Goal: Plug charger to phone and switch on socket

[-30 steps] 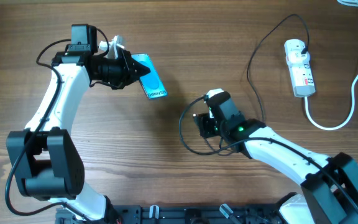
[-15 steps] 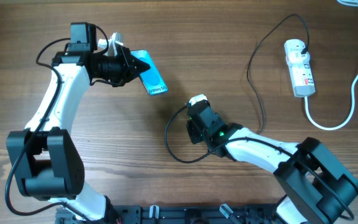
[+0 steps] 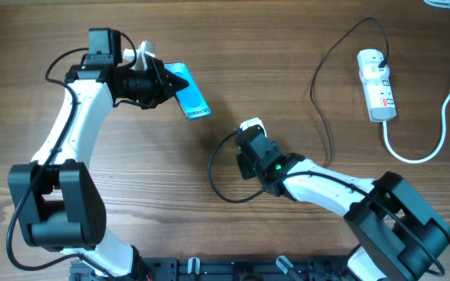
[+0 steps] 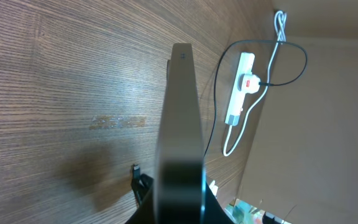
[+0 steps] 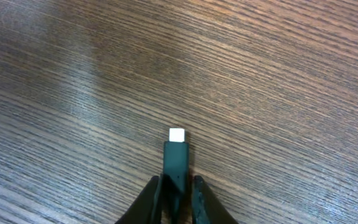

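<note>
My left gripper (image 3: 166, 86) is shut on the phone (image 3: 191, 97), holding it off the table with its teal screen up and its white bottom band toward the lower right. In the left wrist view the phone (image 4: 180, 118) shows edge-on between the jaws (image 4: 178, 202). My right gripper (image 3: 246, 137) is shut on the charger plug (image 5: 176, 155), its pale tip (image 5: 177, 135) pointing away over the wood. The thin black cable (image 3: 223, 176) loops below the gripper and runs up to the white socket (image 3: 376, 95) at the far right. The plug is below and right of the phone, apart from it.
A thick white cord (image 3: 436, 117) trails from the socket along the right edge. The socket also shows in the left wrist view (image 4: 240, 87). The table is wood.
My right gripper moved left toward the phone with the plug, then nearly stopped. The left gripper shifted the phone slightly early on and has held still since.
</note>
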Available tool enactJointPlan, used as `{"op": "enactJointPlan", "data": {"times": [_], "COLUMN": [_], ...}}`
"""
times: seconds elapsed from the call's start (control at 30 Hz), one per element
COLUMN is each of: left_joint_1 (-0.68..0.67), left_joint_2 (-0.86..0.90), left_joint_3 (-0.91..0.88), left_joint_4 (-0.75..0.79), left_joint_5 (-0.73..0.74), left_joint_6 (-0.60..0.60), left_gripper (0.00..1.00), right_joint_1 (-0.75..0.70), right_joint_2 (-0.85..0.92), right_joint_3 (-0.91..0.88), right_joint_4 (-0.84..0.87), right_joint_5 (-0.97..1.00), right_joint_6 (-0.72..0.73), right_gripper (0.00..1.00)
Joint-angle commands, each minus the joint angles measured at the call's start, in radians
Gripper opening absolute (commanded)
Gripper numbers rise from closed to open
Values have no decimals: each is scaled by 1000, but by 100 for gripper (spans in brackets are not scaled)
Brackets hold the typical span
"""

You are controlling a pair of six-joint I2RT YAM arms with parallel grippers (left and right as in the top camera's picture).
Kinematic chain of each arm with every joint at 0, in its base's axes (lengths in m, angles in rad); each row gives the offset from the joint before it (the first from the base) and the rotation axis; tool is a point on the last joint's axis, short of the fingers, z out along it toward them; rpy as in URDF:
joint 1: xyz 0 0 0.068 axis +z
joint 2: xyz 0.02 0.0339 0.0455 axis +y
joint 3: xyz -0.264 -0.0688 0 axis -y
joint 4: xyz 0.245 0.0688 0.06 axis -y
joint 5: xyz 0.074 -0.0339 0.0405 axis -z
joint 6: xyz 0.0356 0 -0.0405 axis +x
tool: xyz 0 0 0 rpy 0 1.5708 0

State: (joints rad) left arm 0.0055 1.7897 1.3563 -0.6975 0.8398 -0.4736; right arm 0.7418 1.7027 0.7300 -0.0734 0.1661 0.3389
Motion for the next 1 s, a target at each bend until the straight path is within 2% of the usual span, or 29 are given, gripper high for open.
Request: {"op": "enactJointPlan", "data": {"times": [0.0,0.17,0.47,0.57,0.7,0.77,0.83,0.87,0.9,0.97], "left_joint_1": [-4,-4,-4,-4,-4,-4,-4,-4,-4,-4], "left_joint_2": [1,1,1,1,1,1,1,1,1,1], "left_joint_3": [-4,-3,-3,-3,-4,-3,-3,-3,-3,-3], "left_joint_4": [6,6,2,3,15,22,23,22,22,22], "left_joint_5": [42,42,43,44,70,69,69,69,69,69], "left_joint_6": [-6,-6,-6,-6,-6,-6,-6,-6,-6,-6], "left_gripper": [4,4,4,4,4,4,4,4,4,4], "right_joint_1": [4,4,-21,-58,-129,-141,-139,-139,-139,-136], "right_joint_2": [61,61,-53,-130,-256,-295,-295,-288,-283,-262], "right_joint_3": [-40,-40,-40,-40,-40,-40,-40,-40,-40,-41], "right_joint_4": [-28,-20,-61,-99,-134,-134,-143,-151,-161,-179], "right_joint_5": [-28,-23,-19,-80,-283,-324,-294,-294,-294,-258], "right_joint_6": [13,11,48,57,51,0,-3,-14,-25,-24], "right_gripper": [12,5,5,5,5,4,9,22,27,30]}}
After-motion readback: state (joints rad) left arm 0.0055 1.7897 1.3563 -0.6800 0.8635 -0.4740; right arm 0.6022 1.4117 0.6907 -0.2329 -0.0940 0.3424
